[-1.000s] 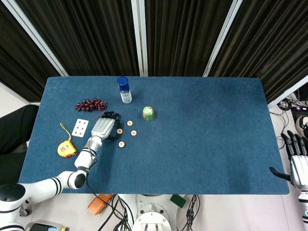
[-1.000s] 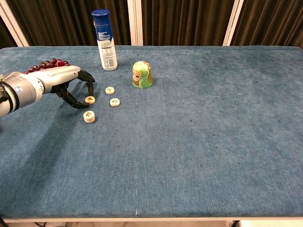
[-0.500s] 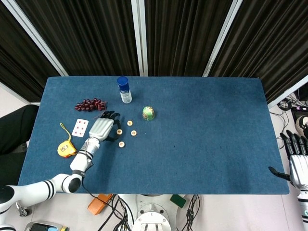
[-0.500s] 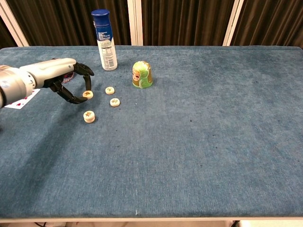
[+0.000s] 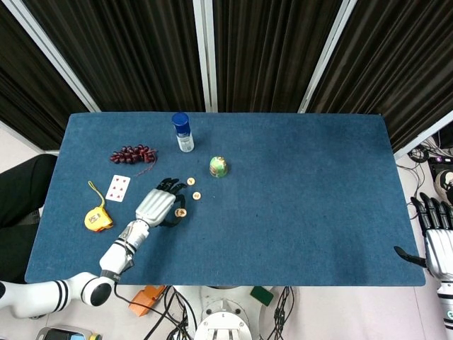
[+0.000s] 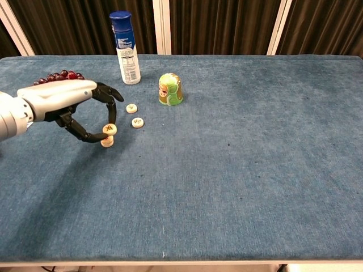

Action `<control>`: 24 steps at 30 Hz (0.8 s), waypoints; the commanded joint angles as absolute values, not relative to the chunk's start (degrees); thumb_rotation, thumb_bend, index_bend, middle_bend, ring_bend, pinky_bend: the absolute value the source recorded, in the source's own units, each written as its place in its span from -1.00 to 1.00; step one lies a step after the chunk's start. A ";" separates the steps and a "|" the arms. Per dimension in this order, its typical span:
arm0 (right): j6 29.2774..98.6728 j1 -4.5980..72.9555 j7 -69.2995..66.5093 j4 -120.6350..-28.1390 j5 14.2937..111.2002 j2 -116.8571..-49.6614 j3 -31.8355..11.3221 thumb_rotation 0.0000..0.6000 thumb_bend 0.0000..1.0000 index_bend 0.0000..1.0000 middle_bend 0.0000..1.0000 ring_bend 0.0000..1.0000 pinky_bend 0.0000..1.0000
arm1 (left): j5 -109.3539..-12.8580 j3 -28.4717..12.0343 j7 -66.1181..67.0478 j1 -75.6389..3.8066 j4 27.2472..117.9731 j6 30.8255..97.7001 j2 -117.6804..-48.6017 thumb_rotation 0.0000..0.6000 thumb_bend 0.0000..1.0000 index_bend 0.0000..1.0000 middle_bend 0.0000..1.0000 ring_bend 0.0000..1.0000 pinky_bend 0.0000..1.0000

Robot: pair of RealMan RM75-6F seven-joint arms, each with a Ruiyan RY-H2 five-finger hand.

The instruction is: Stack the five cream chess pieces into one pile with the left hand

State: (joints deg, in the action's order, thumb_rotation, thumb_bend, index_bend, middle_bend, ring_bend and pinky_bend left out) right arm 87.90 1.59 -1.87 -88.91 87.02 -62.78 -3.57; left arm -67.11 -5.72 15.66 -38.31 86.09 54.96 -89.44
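Fingers: your left hand (image 6: 62,102) pinches one cream piece (image 6: 109,129) between thumb and a fingertip; the other fingers arch above it.
Held piece: you carry it directly over the pile (image 6: 107,141), which lies left of the table's (image 6: 238,187) centre, about midway front to back. I cannot tell whether piece and pile are touching or just apart.
Reason for hold: a fingertip pinch on the rim leaves the underside free, which in my judgement suits laying it flat on the pile.
Pile: from the chest view it looks to be two pieces thick; I cannot confirm the count.
Loose pieces: two remain flat on the cloth, one (image 6: 137,122) just right of the pile and one (image 6: 131,108) behind it, apart from each other.
Task standing: judged partway; you have the held piece to seat and two more to fetch.
Right hand: your right hand (image 5: 439,237) is off the table's right end, fingers apart, holding nothing.
Containers: bottle (image 6: 125,48), blue cap on, stands upright near the rear edge; contents not visible. Green jar (image 6: 169,89) stands right of it; contents not visible.
Other items: grapes (image 5: 132,153), playing card (image 5: 117,188) and tape measure (image 5: 98,219) lie toward the left edge.
Risk: an off-centre release could topple the pile.
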 commanded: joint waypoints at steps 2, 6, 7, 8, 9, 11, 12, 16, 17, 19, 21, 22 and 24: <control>88.11 1.44 -1.92 -88.86 87.06 -62.82 -3.51 1.00 -0.76 -1.00 -1.00 -1.00 -1.00 | -66.35 -5.41 17.35 -38.28 85.37 55.16 -89.92 1.00 -0.31 0.02 -0.77 -1.00 -1.00; 87.94 1.49 -1.60 -89.06 87.25 -62.88 -3.36 1.00 -0.76 -1.00 -1.00 -1.00 -1.00 | -65.42 -5.52 17.98 -38.24 85.16 55.00 -89.92 1.00 -0.33 0.02 -0.77 -1.00 -1.00; 87.95 1.50 -1.54 -89.09 87.29 -62.88 -3.35 1.00 -0.76 -1.00 -1.00 -1.00 -1.00 | -65.21 -5.54 18.11 -38.26 85.13 54.91 -89.90 1.00 -0.34 0.02 -0.77 -1.00 -1.00; 87.98 1.50 -1.50 -89.14 87.31 -62.90 -3.36 1.00 -0.76 -1.00 -1.00 -1.00 -1.00 | -65.00 -5.57 18.22 -38.28 85.11 54.81 -89.87 1.00 -0.34 0.02 -0.77 -1.00 -1.00; 88.02 1.50 -1.45 -89.18 87.31 -62.92 -3.37 1.00 -0.76 -1.00 -1.00 -1.00 -1.00 | -64.75 -5.61 18.33 -38.31 85.08 54.68 -89.84 1.00 -0.35 0.02 -0.77 -1.00 -1.00; 88.08 1.45 -1.35 -89.27 87.29 -62.88 -3.37 1.00 -0.75 -1.00 -1.00 -1.00 -1.00 | -64.32 -5.64 18.50 -38.34 84.96 54.47 -89.83 1.00 -0.35 0.02 -0.77 -1.00 -1.00; 88.09 1.44 -1.33 -89.30 87.29 -62.87 -3.37 1.00 -0.75 -1.00 -1.00 -1.00 -1.00 | -64.15 -5.67 18.53 -38.35 84.91 54.40 -89.85 1.00 -0.35 0.02 -0.77 -1.00 -1.00; 88.13 1.36 -1.24 -89.41 87.19 -62.83 -3.36 1.00 -0.76 -1.00 -1.00 -1.00 -1.00 | -63.68 -5.70 18.59 -38.38 84.53 54.15 -90.03 1.00 -0.35 0.02 -0.77 -1.00 -1.00; 88.11 1.35 -1.23 -89.43 87.18 -62.82 -3.36 1.00 -0.76 -1.00 -1.00 -1.00 -1.00 | -63.60 -5.69 18.62 -38.40 84.42 54.08 -90.09 1.00 -0.35 0.02 -0.77 -1.00 -1.00; 88.10 1.33 -1.21 -89.44 87.14 -62.81 -3.35 1.00 -0.76 -1.00 -1.00 -1.00 -1.00 | -63.53 -5.69 18.69 -38.41 84.28 54.08 -90.17 1.00 -0.35 0.02 -0.77 -1.00 -1.00; 88.05 1.33 -1.16 -89.47 87.09 -62.81 -3.34 1.00 -0.76 -1.00 -1.00 -1.00 -1.00 | -63.40 -5.72 18.75 -38.42 84.08 54.07 -90.31 1.00 -0.35 0.02 -0.77 -1.00 -1.00; 88.01 1.33 -1.13 -89.49 87.06 -62.81 -3.34 1.00 -0.76 -1.00 -1.00 -1.00 -1.00 | -63.34 -5.74 18.81 -38.43 84.00 54.10 -90.37 1.00 -0.35 0.02 -0.77 -1.00 -1.00; 87.89 1.36 -1.08 -89.52 86.99 -62.80 -3.34 1.00 -0.75 -1.00 -1.00 -1.00 -1.00 | -63.20 -5.77 18.92 -38.47 83.83 54.04 -90.45 1.00 -0.35 0.02 -0.77 -1.00 -1.00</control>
State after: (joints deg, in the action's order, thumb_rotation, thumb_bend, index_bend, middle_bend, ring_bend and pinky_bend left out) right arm 87.90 1.35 -1.08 -89.51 87.00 -62.80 -3.34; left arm -63.22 -5.75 18.91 -38.46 83.85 54.05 -90.43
